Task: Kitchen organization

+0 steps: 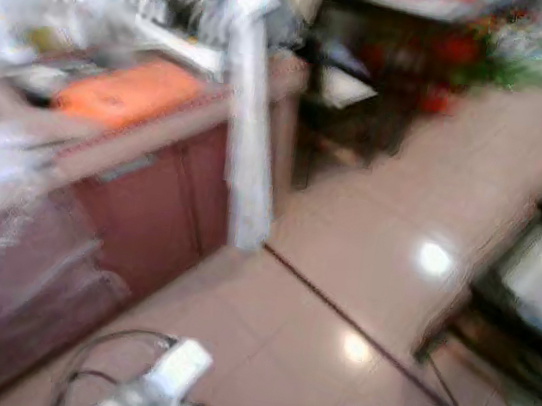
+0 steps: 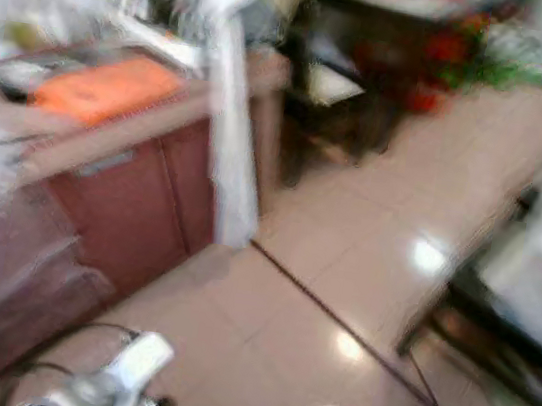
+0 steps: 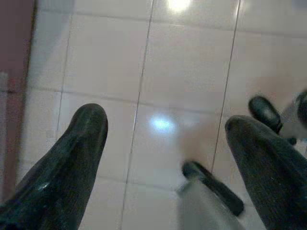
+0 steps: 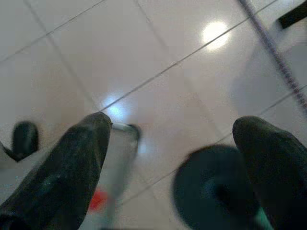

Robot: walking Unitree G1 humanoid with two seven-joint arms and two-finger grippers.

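Both our silver arms hang low over the glossy pale tiled floor [image 1: 342,274]; our left gripper [image 3: 165,143] and right gripper [image 4: 172,143] have fingers spread apart, holding nothing. Blurred, a flat orange object [image 1: 125,92] lies near the reddish-brown cabinet's [image 1: 149,206] worktop edge.

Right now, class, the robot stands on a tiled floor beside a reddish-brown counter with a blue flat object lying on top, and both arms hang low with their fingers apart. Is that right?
Not quite: the flat object on the counter is orange, not blue, as the left eye view shows. The rest holds: tiled floor, and the left gripper and right gripper hang low with fingers apart.
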